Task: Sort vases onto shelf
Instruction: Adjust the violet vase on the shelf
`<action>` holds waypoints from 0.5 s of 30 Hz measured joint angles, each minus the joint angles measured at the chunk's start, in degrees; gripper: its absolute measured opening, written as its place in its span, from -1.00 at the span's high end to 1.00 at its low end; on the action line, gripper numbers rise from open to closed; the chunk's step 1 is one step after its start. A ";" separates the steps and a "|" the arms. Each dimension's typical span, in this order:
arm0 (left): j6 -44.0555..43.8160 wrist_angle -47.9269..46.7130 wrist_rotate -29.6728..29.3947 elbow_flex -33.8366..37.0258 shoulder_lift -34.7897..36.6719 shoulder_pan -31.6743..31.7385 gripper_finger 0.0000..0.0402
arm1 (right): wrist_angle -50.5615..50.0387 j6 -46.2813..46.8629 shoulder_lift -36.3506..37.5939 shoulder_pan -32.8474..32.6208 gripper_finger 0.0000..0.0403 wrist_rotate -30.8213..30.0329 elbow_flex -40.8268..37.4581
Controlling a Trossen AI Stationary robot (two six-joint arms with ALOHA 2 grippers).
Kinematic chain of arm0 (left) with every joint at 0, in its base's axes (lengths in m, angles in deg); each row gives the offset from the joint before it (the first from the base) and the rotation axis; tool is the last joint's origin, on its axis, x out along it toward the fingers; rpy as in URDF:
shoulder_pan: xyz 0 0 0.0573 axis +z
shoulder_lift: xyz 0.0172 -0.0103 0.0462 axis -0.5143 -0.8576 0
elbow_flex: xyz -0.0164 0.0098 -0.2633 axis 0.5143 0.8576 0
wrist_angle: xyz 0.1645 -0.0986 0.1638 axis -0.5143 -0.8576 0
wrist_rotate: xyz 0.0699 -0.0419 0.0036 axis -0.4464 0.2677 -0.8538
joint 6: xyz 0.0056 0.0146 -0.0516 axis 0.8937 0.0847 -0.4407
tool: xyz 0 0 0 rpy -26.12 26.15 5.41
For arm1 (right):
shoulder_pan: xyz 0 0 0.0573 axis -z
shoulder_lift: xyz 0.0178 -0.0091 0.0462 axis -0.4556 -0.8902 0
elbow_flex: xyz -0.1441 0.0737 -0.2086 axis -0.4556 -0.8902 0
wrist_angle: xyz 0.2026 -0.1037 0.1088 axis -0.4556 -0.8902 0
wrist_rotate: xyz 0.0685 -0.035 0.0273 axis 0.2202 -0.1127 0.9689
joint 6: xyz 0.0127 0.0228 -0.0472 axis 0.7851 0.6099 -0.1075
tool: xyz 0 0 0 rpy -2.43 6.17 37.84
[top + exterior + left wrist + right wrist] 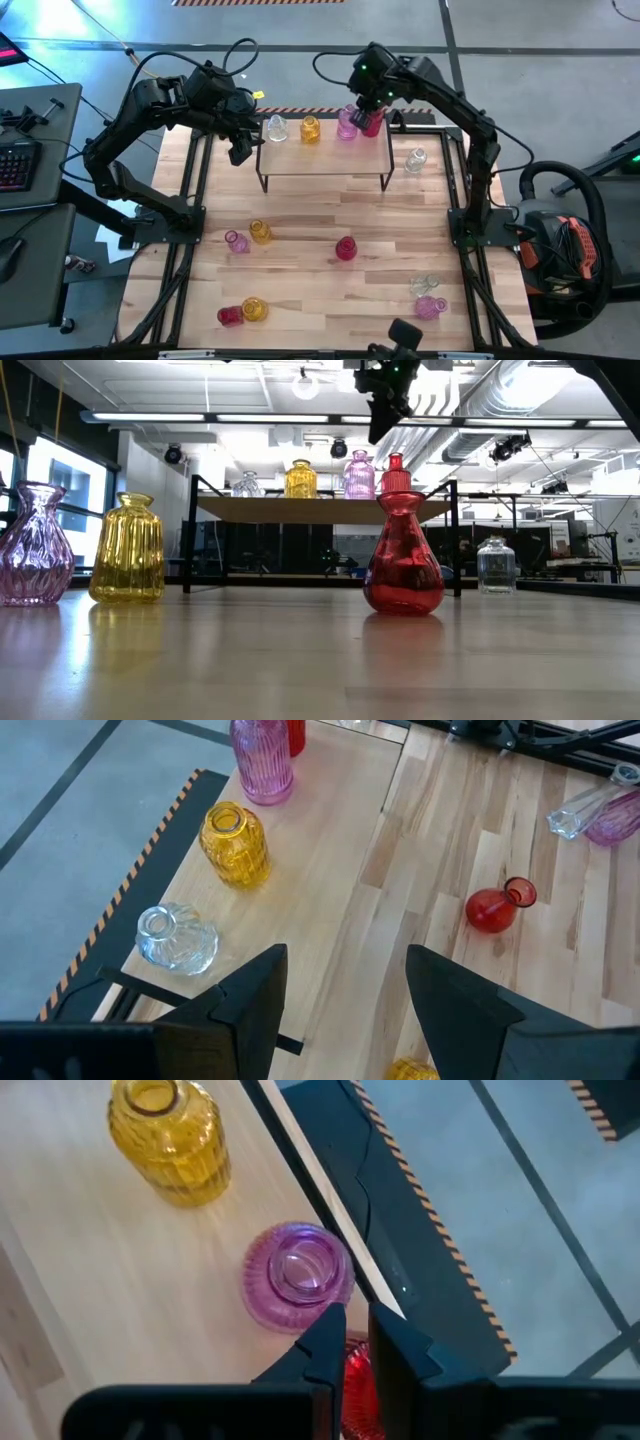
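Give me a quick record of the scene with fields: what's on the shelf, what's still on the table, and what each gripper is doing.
shelf: four vases in a row along the far edge
row, left to right: clear vase, yellow vase, pink vase, red vase
table: eight vases off the shelf, upright or lying down
left gripper: open, empty, by the shelf's left end
right gripper: fingers nearly together above the red vase; grip unclear

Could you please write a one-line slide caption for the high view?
Right pincer closed above red vase on shelf; left pincer empty.
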 joint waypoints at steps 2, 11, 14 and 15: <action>0.00 0.02 0.00 -0.02 0.00 0.00 0.02 | 0.01 0.21 0.00 0.16 0.86 0.02 -1.17; 0.00 0.00 -0.01 -0.02 0.00 0.02 0.02 | 2.09 1.10 -0.03 0.36 0.86 0.29 -4.91; 0.00 0.02 0.00 -0.02 0.00 0.00 0.02 | 3.17 1.27 -0.08 0.51 0.86 0.31 -6.22; 0.02 0.00 0.00 0.00 0.00 0.00 0.02 | 3.27 1.45 -0.09 0.58 0.86 0.37 -6.49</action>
